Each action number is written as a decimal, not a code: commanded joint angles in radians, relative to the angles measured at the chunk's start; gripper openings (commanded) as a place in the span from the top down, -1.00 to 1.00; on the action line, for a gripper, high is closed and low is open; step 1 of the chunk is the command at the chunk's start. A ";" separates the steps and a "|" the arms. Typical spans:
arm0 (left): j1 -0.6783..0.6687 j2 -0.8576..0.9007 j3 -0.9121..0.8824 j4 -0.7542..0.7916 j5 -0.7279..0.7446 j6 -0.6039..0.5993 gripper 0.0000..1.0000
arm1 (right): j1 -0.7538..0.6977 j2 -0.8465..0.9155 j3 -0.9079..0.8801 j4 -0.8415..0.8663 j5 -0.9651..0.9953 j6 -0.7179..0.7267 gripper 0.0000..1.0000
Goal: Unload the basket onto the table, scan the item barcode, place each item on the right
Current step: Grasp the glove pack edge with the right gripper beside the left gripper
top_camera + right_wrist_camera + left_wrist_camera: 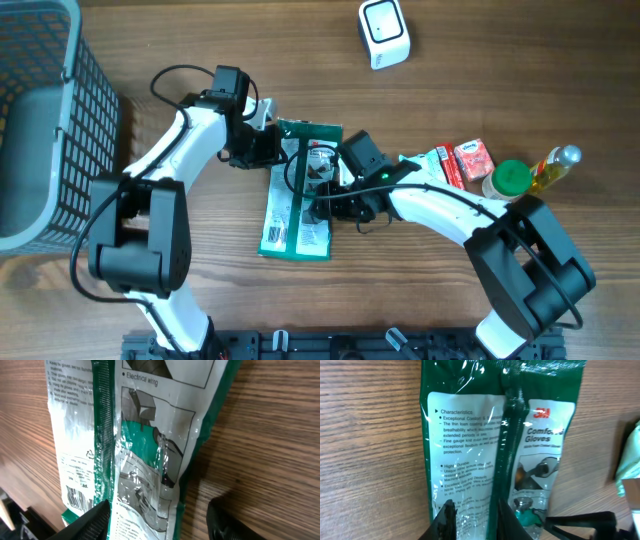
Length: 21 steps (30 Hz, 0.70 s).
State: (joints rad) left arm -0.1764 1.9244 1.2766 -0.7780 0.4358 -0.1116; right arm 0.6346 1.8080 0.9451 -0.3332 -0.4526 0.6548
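left tool [476, 512] nearly shut above glove packet [465, 440] | right tool [159, 512] spread astride its edge

1. At the centre of the overhead frame we find the glove packet [297, 205] lying on the table [450, 300], its long side running top to bottom.
2. The left gripper [476, 522] sits at the packet's upper end. The right gripper [157, 520] straddles its right edge.
3. The basket [40, 120] stands at far left, well apart from the packet.
4. The scanner [384, 33] lies near the top edge, right of centre.
5. Right of the packet we see a carton [470, 160], a capped jar [508, 180] and a bottle [552, 168] clustered side by side.
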 commanded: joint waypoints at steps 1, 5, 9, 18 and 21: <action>-0.014 0.073 -0.003 0.009 0.019 0.029 0.74 | 0.010 0.005 -0.066 0.035 -0.013 0.079 -0.25; -0.019 0.125 -0.003 0.030 0.019 0.026 0.77 | 0.010 0.005 -0.153 0.174 -0.044 0.178 -0.20; -0.019 0.150 -0.003 0.030 0.019 0.026 0.78 | 0.010 0.006 -0.202 0.306 -0.079 0.214 0.03; -0.019 0.151 -0.003 0.034 0.016 0.026 0.78 | 0.017 0.054 -0.227 0.530 -0.089 0.255 0.28; -0.019 0.151 -0.003 0.034 0.016 0.021 0.80 | 0.026 0.054 -0.227 0.502 -0.127 0.271 0.28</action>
State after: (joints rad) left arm -0.1886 2.0251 1.2842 -0.7475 0.4808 -0.1085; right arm 0.6456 1.8309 0.7334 0.1917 -0.5705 0.9157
